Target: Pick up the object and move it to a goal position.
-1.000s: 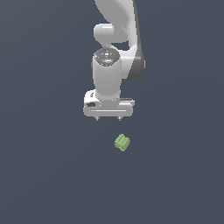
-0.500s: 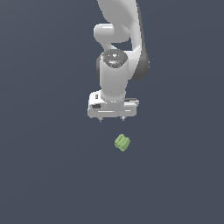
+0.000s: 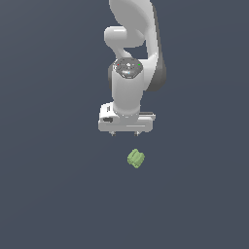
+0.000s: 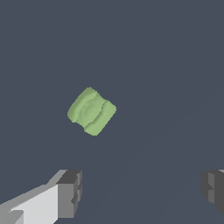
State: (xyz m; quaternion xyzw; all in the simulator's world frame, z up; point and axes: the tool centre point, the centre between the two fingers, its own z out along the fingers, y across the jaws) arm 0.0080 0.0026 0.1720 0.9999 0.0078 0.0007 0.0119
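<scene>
White Franka arm (image 3: 132, 29) enters from the top of the exterior view, bends at a rounded elbow, then drops into a vertical wrist column. Round grey cap with small red and green marks sits on top of that column. Below it, the wide flat hand body runs level, side to side.

White parallel-jaw gripper (image 3: 124, 133) points straight down. In the exterior view only two short finger stubs show under the hand body, set far apart. Wrist view confirms: two dark grey fingertip pads (image 4: 70, 193) stand at opposite sides of the picture with a broad gap of bare floor between them. Jaws spread wide, nothing held.

Small light-green, lumpy, ridged, barrel-shaped chunk (image 3: 135, 158) lies on the floor below the gripper, slightly toward the exterior view's right of the hand's centre line. Clear of both fingers, no contact. In the wrist view the chunk (image 4: 91, 111) lies tilted, its ridges running diagonally, ahead of the pads and nearer to the one with the white finger body behind it; not between the pads.

Surface: flat, uniform dark slate-blue floor (image 3: 53, 194), filling both views. No seams, edges or walls visible; faint soft shading only.
</scene>
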